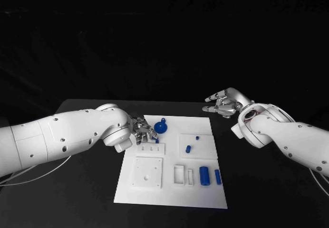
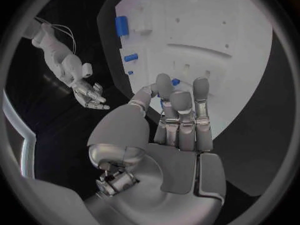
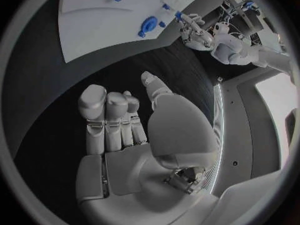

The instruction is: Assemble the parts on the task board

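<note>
Left hand (image 1: 142, 131) sits at the task board's (image 1: 175, 192) 10 o'clock corner, pinching a small blue part (image 2: 175, 82); the pinch is not clear from left wrist cam. Right hand (image 1: 225, 104) hovers off-board over the desk (image 1: 89, 190) at 1 o'clock, fingers spread, holding nothing. Round blue part (image 1: 161, 127) lies near 11; blue cylinders (image 1: 203, 175) at 4.

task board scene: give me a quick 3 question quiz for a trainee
1. True or false: the right hand holds a blue part.
2. Which hand is over the task board? A. left hand B. right hand C. both
3. Fill in: the large blue cylinder lies on the board's ____ half, nearer the robot's right arm.

Key: 1 false: it is open, over the black table, off the board. 2 A: its fingertips are by a small blue part. 3 near.
</note>
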Robot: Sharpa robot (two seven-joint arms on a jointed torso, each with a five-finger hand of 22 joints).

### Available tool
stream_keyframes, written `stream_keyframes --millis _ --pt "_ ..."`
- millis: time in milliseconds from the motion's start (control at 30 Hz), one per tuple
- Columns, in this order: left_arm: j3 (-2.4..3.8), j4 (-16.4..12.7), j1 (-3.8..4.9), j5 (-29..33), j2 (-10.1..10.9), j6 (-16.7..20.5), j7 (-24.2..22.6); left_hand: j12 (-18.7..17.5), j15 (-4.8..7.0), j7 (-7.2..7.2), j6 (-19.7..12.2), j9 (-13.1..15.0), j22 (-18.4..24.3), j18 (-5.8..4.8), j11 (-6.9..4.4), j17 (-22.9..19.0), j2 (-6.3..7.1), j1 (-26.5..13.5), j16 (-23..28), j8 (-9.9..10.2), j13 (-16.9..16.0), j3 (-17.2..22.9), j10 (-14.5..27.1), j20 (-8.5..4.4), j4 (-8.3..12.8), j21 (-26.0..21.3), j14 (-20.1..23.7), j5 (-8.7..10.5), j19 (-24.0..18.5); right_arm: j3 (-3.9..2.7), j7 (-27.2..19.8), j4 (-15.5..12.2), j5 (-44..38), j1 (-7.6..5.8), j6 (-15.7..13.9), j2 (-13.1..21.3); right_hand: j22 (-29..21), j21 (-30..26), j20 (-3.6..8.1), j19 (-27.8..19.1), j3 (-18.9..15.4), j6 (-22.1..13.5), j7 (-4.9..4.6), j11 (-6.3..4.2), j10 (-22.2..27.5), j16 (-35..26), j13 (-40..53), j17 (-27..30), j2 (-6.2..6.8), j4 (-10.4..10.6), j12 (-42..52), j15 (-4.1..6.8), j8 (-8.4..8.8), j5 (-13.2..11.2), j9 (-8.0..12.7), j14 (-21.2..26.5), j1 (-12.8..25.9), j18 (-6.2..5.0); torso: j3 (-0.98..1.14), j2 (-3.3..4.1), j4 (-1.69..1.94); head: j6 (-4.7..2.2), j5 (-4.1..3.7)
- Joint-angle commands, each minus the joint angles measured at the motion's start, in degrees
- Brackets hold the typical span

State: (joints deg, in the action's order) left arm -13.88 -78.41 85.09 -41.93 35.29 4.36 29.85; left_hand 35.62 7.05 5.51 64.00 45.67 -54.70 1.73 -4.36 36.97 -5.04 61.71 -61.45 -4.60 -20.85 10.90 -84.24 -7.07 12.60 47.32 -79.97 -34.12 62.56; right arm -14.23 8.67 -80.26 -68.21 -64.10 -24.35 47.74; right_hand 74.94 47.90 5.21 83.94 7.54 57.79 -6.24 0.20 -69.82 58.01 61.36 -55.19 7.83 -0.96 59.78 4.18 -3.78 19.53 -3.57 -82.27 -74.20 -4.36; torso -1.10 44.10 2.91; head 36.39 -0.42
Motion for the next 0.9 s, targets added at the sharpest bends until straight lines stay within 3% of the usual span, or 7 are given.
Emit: stream_keyframes --millis 33,267,400,567,633,667,900 --pt "0.03 -0.6 -0.18 -7.3 -0.2 0.6 2.2 0.5 -0.07 -8.22 14.7 9.7 -0.1 1.09 -0.75 0.2 -0.16 -0.3 -0.3 0.3 -0.2 2.0 -2.6 0.17 2.2 0.4 -0.5 -0.72 0.3 -0.11 -1.0 0.2 1.6 -0.02 -0.5 -0.1 5.9 -0.2 -0.20 2.3 0.1 0.5 -0.13 -0.04 0.3 -0.3 -0.1 0.1 -0.25 -0.4 -0.1 -0.21 0.23 0.4 0.0 0.1 0.3 -1.00 0.01 0.02 0.05 0.26 0.15" --pt "0.03 -1.4 -0.62 -9.5 -0.1 0.6 3.0 2.3 0.02 -8.53 15.5 10.6 -0.9 1.30 -0.97 2.7 -0.27 -0.7 -2.5 0.1 -0.9 2.2 -2.5 0.35 2.4 1.3 -1.0 -1.20 0.3 -0.23 -1.0 0.4 1.7 -0.02 -0.5 -0.2 5.8 -0.2 -0.19 2.3 0.1 0.6 -0.12 -0.05 0.4 -0.4 -0.2 0.1 -0.21 -0.5 -0.1 -0.20 0.23 1.0 0.0 0.1 0.4 -1.00 0.00 0.10 0.05 0.76 0.41" --pt "0.03 -1.8 -0.91 -10.3 0.1 0.5 3.3 2.6 0.06 -8.56 15.7 11.1 -1.1 1.60 -1.01 3.1 -0.23 -0.8 -3.1 0.3 -1.0 2.3 -2.5 0.77 2.5 -0.7 -0.9 -1.17 1.6 -0.26 -1.1 0.5 1.8 -0.02 -0.5 -0.2 5.8 -0.2 -0.18 2.3 0.1 0.7 -0.12 -0.06 0.4 -0.3 -0.2 0.1 -0.24 -0.6 -0.1 -0.19 0.23 1.3 0.0 0.1 0.4 -1.00 0.00 0.12 -0.03 1.00 0.64" --pt "0.02 -2.1 -1.48 -10.9 0.2 0.5 3.7 3.4 0.11 -8.68 16.1 11.9 -6.1 1.66 -1.12 3.8 -0.29 -0.9 -4.4 0.3 -1.2 2.2 -2.5 0.91 2.3 -4.5 -1.0 -1.17 3.3 -0.30 -1.1 0.5 1.9 -0.02 -0.5 -0.1 5.8 -0.3 -0.18 2.3 0.1 0.6 -0.12 -0.06 0.4 -0.4 -0.2 0.1 -0.24 -0.6 -0.2 -0.19 0.23 1.4 0.0 0.1 0.4 -1.01 -0.06 0.14 -0.07 1.36 0.66" --pt "0.02 -2.2 -1.76 -11.1 0.2 0.6 3.8 3.5 0.05 -8.70 16.2 11.9 -6.2 1.62 -1.07 3.9 -0.31 -0.9 -4.4 0.3 -1.2 2.2 -2.5 0.95 2.3 -4.6 -1.0 -1.17 3.3 -0.30 -1.1 0.5 1.9 -0.02 -0.6 0.0 5.8 -0.4 -0.18 2.3 0.1 0.6 -0.12 -0.06 0.4 -0.4 -0.2 0.1 -0.23 -0.6 -0.2 -0.19 0.23 1.5 0.0 0.1 0.5 -1.01 -0.04 0.12 -0.05 1.51 0.68" --pt "0.02 -2.2 -1.90 -11.2 0.2 0.8 3.9 3.6 0.06 -8.72 16.1 12.1 -10.6 1.54 -1.05 3.7 -0.30 -0.8 -4.8 0.3 -1.1 2.2 -2.5 0.98 2.2 -8.1 -0.9 -1.17 4.6 -0.31 -1.1 0.5 1.9 -0.02 -0.6 0.0 5.8 -0.3 -0.18 2.3 0.1 0.6 -0.12 -0.07 0.4 -0.4 -0.2 0.1 -0.23 -0.7 -0.1 -0.18 0.24 1.7 0.0 0.1 0.5 -1.01 -0.05 0.13 -0.03 1.54 0.63" --pt "0.02 -2.0 -2.71 -12.6 0.2 1.7 4.0 3.6 0.03 -8.65 16.0 12.5 -13.9 1.44 -1.09 3.0 -1.11 -1.0 -4.7 0.2 -0.9 2.2 -2.5 0.96 1.4 -11.2 -0.9 -0.09 5.8 -0.34 -1.1 0.4 1.9 -0.02 -0.6 0.1 5.8 -0.4 -0.17 2.3 0.1 0.7 -0.12 -0.08 0.4 -0.4 -0.2 0.1 -0.27 -0.7 -0.2 -0.18 0.23 1.9 0.0 0.1 0.5 -1.01 -0.08 0.11 -0.06 1.61 0.71"
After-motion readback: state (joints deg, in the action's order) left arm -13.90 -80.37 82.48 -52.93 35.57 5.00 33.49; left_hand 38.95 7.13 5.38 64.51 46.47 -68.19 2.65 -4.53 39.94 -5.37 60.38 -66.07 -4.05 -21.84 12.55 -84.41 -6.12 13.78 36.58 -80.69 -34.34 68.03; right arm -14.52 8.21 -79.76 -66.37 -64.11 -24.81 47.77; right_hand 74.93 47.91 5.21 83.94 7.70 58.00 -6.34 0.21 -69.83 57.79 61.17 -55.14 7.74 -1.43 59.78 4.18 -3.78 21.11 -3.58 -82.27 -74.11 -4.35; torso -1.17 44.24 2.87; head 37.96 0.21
